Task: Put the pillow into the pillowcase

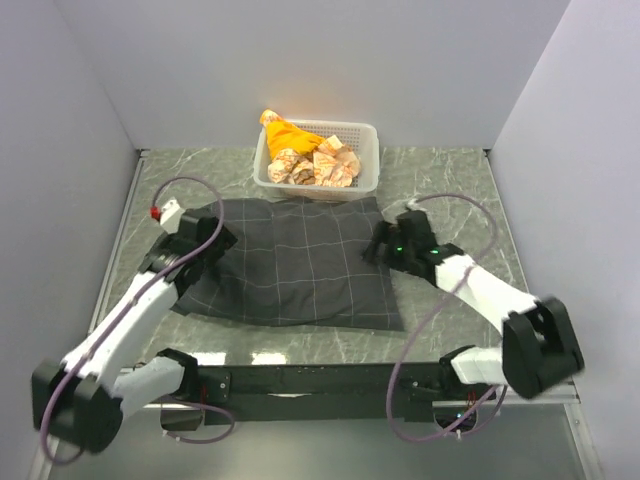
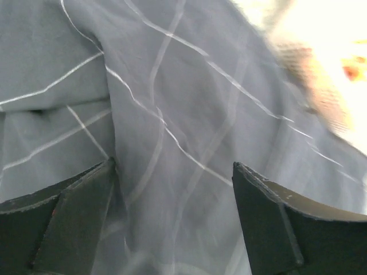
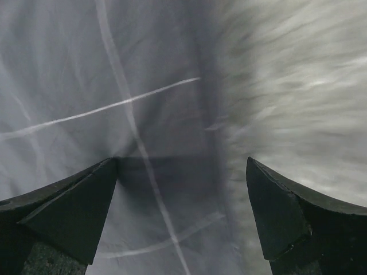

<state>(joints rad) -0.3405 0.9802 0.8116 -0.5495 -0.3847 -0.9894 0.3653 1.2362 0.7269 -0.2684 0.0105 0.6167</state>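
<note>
Two wide-open grippers flanking a flat pillowcase (image 1: 295, 262)
On the table (image 1: 455, 185) it is lying flat; no pillow is showing, so it is likely empty. At its sides the left gripper (image 1: 203, 243) and right gripper (image 1: 388, 245) are holding nothing; next, they should be closing on the cloth.

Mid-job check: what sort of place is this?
Likely a lab robot test cell: plain white walls box in a marble-pattern table, with a white basket of cloth bundles behind the pillowcase.

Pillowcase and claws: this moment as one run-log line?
pillowcase: lying flat | left claw: open at its left edge | right claw: open at its right edge | pillow: not visible
</note>
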